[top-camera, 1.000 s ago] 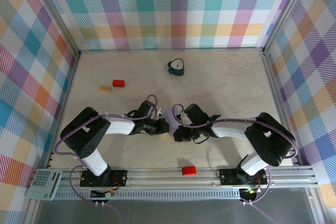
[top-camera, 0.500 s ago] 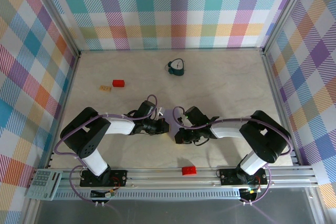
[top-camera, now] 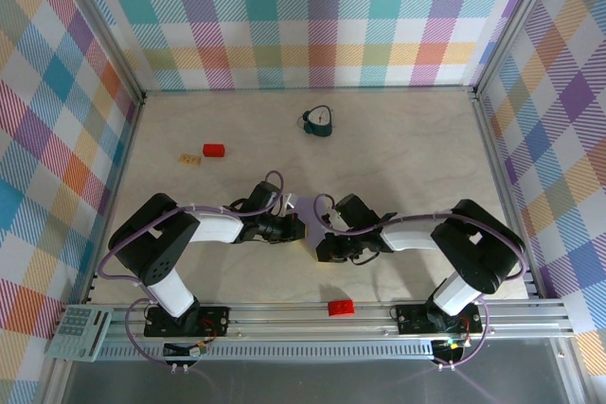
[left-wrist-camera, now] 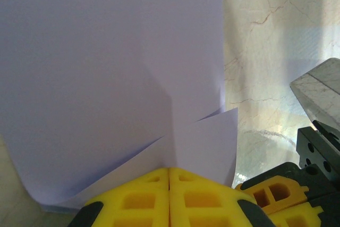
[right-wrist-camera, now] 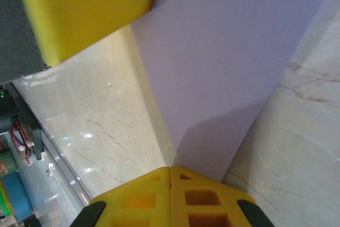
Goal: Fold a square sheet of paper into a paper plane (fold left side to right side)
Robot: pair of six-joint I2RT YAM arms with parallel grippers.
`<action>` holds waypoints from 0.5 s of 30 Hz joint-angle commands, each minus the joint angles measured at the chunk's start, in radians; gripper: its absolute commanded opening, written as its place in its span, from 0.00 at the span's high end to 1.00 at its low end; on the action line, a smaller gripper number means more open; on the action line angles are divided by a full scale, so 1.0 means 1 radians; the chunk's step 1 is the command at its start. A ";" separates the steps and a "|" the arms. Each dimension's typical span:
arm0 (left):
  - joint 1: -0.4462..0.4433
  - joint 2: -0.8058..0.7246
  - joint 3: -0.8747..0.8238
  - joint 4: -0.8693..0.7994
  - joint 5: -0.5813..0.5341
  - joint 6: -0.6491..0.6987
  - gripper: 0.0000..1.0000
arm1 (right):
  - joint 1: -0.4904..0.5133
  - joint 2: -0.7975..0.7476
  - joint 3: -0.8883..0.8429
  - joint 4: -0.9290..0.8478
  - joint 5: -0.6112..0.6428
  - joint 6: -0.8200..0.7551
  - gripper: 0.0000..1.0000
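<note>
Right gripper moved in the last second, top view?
Yes, slightly: the right gripper has shifted down-frame, closer to the red block, with its shut fingers pressing on the paper.

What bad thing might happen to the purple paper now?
The left jaws are shut on the thin paper while the right ones press and slide along it, so the sliding might tear it. The jaws sit very close together and might bump. One corner looks curled off the table, so the crease might go crooked.
</note>
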 commanded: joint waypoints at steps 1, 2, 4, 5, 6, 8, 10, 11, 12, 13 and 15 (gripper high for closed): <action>-0.008 0.008 -0.014 -0.052 -0.049 0.016 0.92 | 0.004 -0.016 -0.038 -0.045 -0.043 0.018 0.94; -0.008 0.009 -0.014 -0.051 -0.049 0.016 0.92 | 0.004 -0.029 -0.042 -0.051 -0.045 0.017 0.94; -0.008 0.009 -0.013 -0.051 -0.047 0.017 0.92 | 0.004 -0.061 -0.042 -0.073 -0.047 0.014 0.94; -0.008 0.009 -0.013 -0.051 -0.046 0.017 0.92 | 0.004 -0.084 -0.039 -0.087 -0.041 0.011 0.94; -0.008 0.008 -0.011 -0.052 -0.045 0.019 0.92 | 0.002 -0.109 -0.033 -0.104 -0.031 0.008 0.94; -0.008 0.008 -0.011 -0.054 -0.045 0.021 0.92 | -0.006 -0.158 -0.026 -0.126 -0.014 0.002 0.94; -0.008 0.006 -0.011 -0.054 -0.045 0.022 0.92 | -0.020 -0.204 -0.019 -0.139 0.000 -0.004 0.94; -0.008 0.005 -0.010 -0.053 -0.045 0.023 0.92 | -0.028 -0.223 -0.014 -0.143 0.010 -0.006 0.94; -0.008 0.007 -0.010 -0.054 -0.046 0.023 0.92 | -0.034 -0.233 -0.008 -0.147 0.022 -0.014 0.94; -0.008 0.007 -0.010 -0.052 -0.046 0.023 0.92 | -0.037 -0.236 -0.001 -0.151 0.034 -0.020 0.95; -0.008 0.009 -0.010 -0.051 -0.045 0.023 0.92 | -0.040 -0.214 0.027 -0.159 0.049 -0.036 0.96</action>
